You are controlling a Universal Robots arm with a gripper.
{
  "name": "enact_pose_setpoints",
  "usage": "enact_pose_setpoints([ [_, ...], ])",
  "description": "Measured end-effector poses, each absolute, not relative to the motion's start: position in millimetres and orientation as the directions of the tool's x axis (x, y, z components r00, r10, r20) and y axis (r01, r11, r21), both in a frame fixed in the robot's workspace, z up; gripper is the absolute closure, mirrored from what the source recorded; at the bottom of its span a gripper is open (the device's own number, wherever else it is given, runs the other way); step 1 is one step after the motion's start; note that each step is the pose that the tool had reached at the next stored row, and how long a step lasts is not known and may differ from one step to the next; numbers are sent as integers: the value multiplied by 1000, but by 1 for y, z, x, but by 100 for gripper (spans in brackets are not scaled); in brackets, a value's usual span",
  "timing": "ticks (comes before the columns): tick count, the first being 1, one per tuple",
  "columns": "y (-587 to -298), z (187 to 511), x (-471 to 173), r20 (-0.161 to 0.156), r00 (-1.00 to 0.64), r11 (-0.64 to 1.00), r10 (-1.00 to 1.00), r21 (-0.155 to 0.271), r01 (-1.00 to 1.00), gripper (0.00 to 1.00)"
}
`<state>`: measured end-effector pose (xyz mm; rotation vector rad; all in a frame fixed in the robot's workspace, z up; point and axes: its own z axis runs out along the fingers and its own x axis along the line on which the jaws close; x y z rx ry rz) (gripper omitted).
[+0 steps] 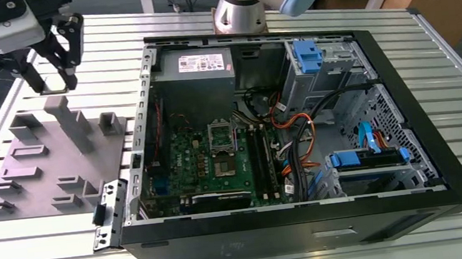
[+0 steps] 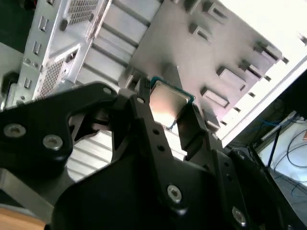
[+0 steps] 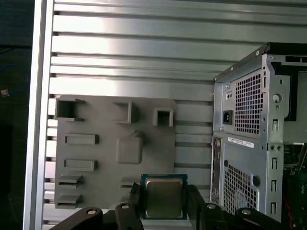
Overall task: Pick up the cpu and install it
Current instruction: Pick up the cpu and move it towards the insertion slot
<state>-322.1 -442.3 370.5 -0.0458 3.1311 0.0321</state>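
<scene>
The cpu [image 3: 164, 197] is a small flat square chip with a silvery top and a thin greenish rim. My gripper [image 3: 164, 209] is shut on it, one black finger [image 3: 135, 201] on each of two opposite edges. The second wrist view shows the cpu [image 2: 169, 101] the same way, pinched in the gripper [image 2: 169, 114]. In the exterior view the gripper [image 1: 53, 86] hangs at the far left, above the back end of the grey fixture plate [image 1: 50, 167], with the cpu [image 1: 54, 91] lifted off the plate. The motherboard's socket [image 1: 221, 136] lies inside the open computer case [image 1: 433, 149] to the exterior view's right.
The grey fixture plate [image 3: 115, 148] carries several raised holders and slots. The case holds a power supply [image 1: 192, 64], black memory sticks [image 1: 260, 158], orange and black cables [image 1: 298, 130] and blue drive brackets [image 1: 367, 155]. Everything rests on a ribbed aluminium table [image 1: 452, 72].
</scene>
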Motion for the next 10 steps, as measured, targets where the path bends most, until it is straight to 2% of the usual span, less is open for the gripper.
enact_pose_setpoints([
  [10,-442,370,-305,-10,-1000,999,-29,20,-29,53],
])
